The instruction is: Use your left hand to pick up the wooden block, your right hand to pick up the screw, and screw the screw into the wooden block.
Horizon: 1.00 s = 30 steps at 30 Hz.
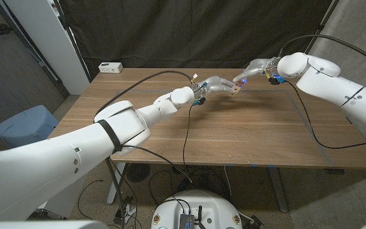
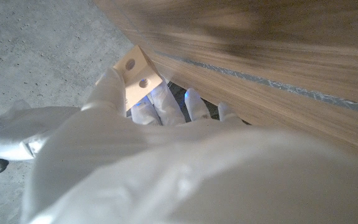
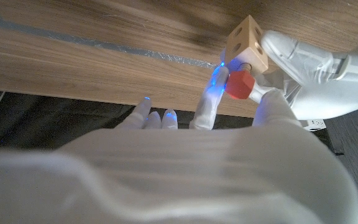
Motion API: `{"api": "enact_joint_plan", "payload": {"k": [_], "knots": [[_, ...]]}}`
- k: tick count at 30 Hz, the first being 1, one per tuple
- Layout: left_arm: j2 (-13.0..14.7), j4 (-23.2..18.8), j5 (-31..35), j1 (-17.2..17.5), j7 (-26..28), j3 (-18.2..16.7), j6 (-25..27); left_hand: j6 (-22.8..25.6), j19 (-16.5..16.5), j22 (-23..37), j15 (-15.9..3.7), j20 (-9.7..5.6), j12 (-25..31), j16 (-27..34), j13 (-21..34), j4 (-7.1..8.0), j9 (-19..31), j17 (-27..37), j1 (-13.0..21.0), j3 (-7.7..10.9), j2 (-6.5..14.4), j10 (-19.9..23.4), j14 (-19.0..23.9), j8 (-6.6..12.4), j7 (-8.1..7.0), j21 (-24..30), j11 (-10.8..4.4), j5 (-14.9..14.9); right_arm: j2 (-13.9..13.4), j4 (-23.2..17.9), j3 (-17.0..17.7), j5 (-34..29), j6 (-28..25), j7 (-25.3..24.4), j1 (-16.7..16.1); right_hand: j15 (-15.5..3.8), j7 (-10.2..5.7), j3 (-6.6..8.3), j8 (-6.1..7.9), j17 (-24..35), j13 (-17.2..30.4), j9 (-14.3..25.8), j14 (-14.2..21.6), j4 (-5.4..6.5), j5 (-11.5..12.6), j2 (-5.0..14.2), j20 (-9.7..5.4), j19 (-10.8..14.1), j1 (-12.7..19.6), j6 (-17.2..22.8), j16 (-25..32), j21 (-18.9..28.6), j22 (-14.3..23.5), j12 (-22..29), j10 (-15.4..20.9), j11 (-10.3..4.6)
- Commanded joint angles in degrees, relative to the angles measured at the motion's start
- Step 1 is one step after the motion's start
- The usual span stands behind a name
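Two hands meet above our worktop point(image 1: 234, 133). Our left hand point(image 1: 218, 84) grips the wooden block point(image 3: 246, 45). Our right hand point(image 1: 251, 69) pinches the red-headed screw point(image 3: 238, 84) at its hole.

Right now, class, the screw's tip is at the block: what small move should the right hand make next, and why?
Probably twist: the right hand pinches the red-headed screw, whose shaft meets a hole in the wooden block held by the left hand; turning would drive it in.
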Motion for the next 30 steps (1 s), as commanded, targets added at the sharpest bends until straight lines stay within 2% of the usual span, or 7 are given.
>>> {"api": "enact_joint_plan", "payload": {"k": [1, 7, 10, 15, 18, 24, 30], "knots": [[-0.03, 0.01, -0.17, -0.08, -0.22, 0.02, 0.45, 0.81, 0.40, 0.31, -3.79, 0.14, 0.49, 0.31, 0.15, -0.05, 0.28, 0.12, 0.54, 0.49, 0.54, 0.29, 0.43, 0.84, -0.17, 0.52, -0.06, 0.32, 0.12, -0.33, -0.51, -2.07, -0.67, 1.20, 0.24, 1.07, 0.64, -1.16, -1.30, 0.22, 0.12, -0.83, -0.51, 0.43, 0.76, -0.49, 0.47, -1.08, -2.31, -2.29, -0.41, -0.31, 0.27, -0.73, -0.82, 0.99], [-0.07, 0.01, -0.17, -0.11, -0.20, 0.06, 0.33, 0.72, 0.43, 0.32, -3.76, 0.15, 0.44, 0.31, 0.14, -0.05, 0.27, 0.12, 0.61, 0.52, 0.58, 0.18, 0.48, 0.79, -0.17, 0.50, -0.03, 0.33, 0.11, -0.52, -0.20, -2.03, -0.72, 1.38, 0.02, 1.77, 2.06, -2.30, -3.23, 0.26, 0.19, -2.27, -1.74, 0.96, 1.25, -0.69, 0.73, -2.51, -4.68, -5.82, -1.14, -0.53, 0.28, -1.62, -2.19, 1.96], [-0.10, 0.00, -0.23, -0.06, -0.21, 0.00, 0.20, 0.70, 0.48, 0.32, -3.76, 0.11, 0.45, 0.31, 0.14, -0.05, 0.27, 0.12, 0.64, 0.53, 0.61, 0.20, 0.50, 0.78, -0.17, 0.50, -0.02, 0.34, 0.09, -0.63, 0.02, -1.93, -0.77, 1.25, -0.18, 1.85, 2.51, -2.41, -3.45, 0.26, 0.20, -2.45, -1.83, 1.01, 1.32, -0.64, 0.79, -2.69, -4.95, -6.23, -1.20, -0.55, 0.27, -1.71, -2.36, 2.23], [-0.10, 0.00, -0.19, -0.03, -0.26, 0.00, 0.04, 0.66, 0.55, 0.32, -3.75, 0.12, 0.46, 0.32, 0.14, -0.06, 0.27, 0.11, 0.68, 0.55, 0.64, 0.24, 0.55, 0.77, -0.17, 0.51, -0.03, 0.35, -0.05, -0.70, 0.43, -1.60, -0.37, 1.24, -0.35, 2.47, 3.71, -3.09, -5.37, 0.24, 0.27, -3.46, -2.64, 1.07, 1.71, -0.66, 1.11, -3.64, -6.18, -10.42, -1.68, -0.55, 0.26, -2.31, -3.82, 3.21], [-0.09, -0.01, -0.23, 0.02, -0.27, -0.06, -0.06, 0.57, 0.59, 0.32, -3.71, 0.13, 0.47, 0.31, 0.15, -0.06, 0.27, 0.11, 0.72, 0.56, 0.66, 0.25, 0.54, 0.73, -0.17, 0.51, 0.11, 0.35, -0.40, -0.39, 1.23, -0.43, 1.12, 1.36, -0.64, 3.10, 4.82, -3.55, -7.24, 0.19, 0.32, -4.33, -3.96, 1.10, 1.95, -0.46, 1.32, -5.00, -7.14, -14.31, -2.25, -0.66, 0.27, -3.00, -6.24, 3.67], [0.03, -0.03, -0.26, 0.21, -0.03, -0.26, -0.44, 0.53, 0.62, 0.33, -3.72, 0.05, 0.45, 0.32, 0.15, -0.05, 0.26, 0.12, 0.74, 0.56, 0.68, 0.20, 0.61, 0.72, -0.17, 0.49, 0.01, 0.36, -1.37, 0.24, 2.87, 2.84, 4.24, 3.28, -0.72, 4.15, 5.90, -2.64, -11.34, -0.15, 0.48, -6.15, -7.98, -0.50, 2.20, 0.98, 1.77, -8.53, -5.27, -21.94, -3.29, -0.88, 0.26, -3.43, -11.83, 4.29], [0.16, -0.03, -0.39, 0.45, 0.48, -0.57, -0.66, 0.43, 0.61, 0.33, -3.69, 0.05, 0.40, 0.29, 0.13, -0.05, 0.26, 0.12, 0.77, 0.57, 0.69, 0.11, 0.57, 0.68, -0.17, 0.46, 0.00, 0.36, -2.40, -0.59, 3.88, 4.38, 5.44, 4.49, -0.85, 4.74, 6.41, -1.64, -13.56, -0.24, 0.54, -7.11, -10.45, -1.61, 1.69, 2.07, 2.00, -10.19, -3.73, -25.61, -3.47, -0.80, 0.25, -3.39, -15.04, 4.58]]}}
